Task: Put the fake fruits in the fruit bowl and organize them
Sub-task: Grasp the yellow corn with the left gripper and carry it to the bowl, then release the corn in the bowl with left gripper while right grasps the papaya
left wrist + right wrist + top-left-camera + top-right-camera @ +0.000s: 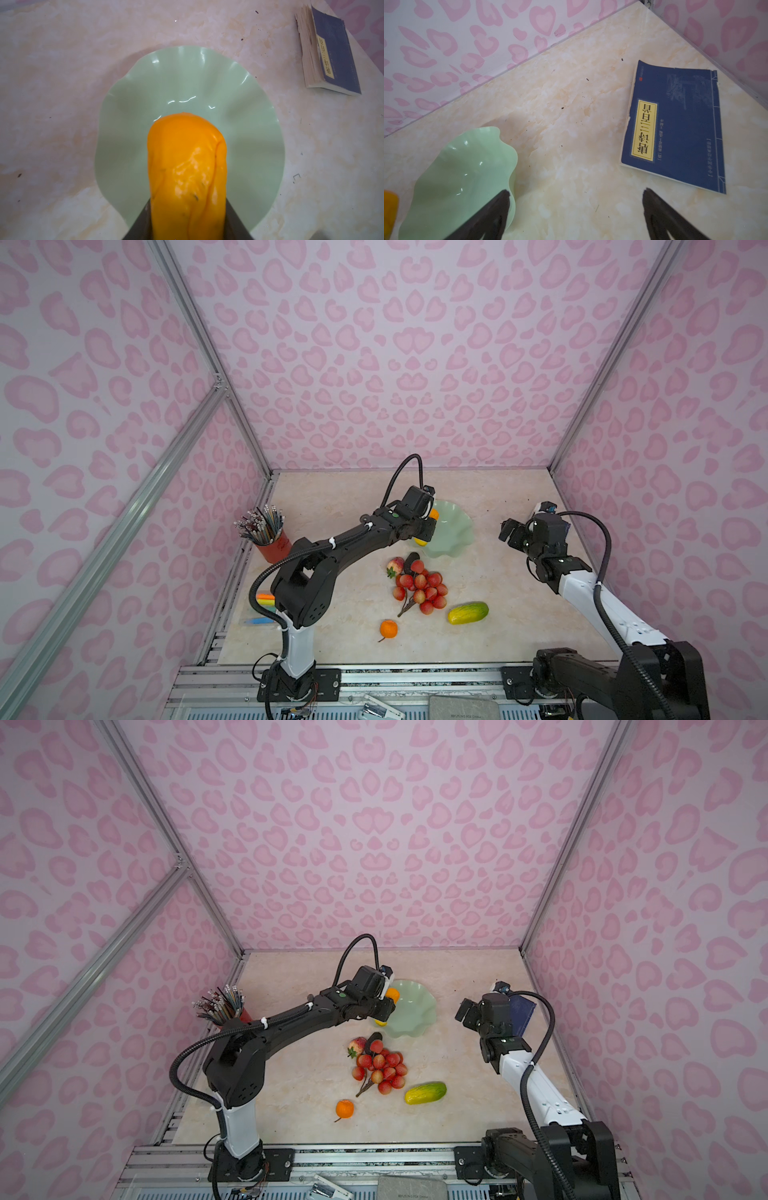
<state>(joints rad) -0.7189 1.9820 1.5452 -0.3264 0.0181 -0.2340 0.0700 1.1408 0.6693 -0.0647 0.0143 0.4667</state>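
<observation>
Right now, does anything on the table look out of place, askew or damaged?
The blue book at the right of the table lies askew to the walls, pages ragged, cover edge nicked. Small dark specks dot the surface. Nothing looks spilled.

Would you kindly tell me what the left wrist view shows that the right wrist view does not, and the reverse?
Only the left wrist view: the left gripper partly open around the orange-yellow fruit, and most of the wavy rim of the fruit bowl. Only the right wrist view: the right gripper, open and empty. Both: the fruit bowl, the blue book, the marble table, and a sliver of that fruit.
</observation>
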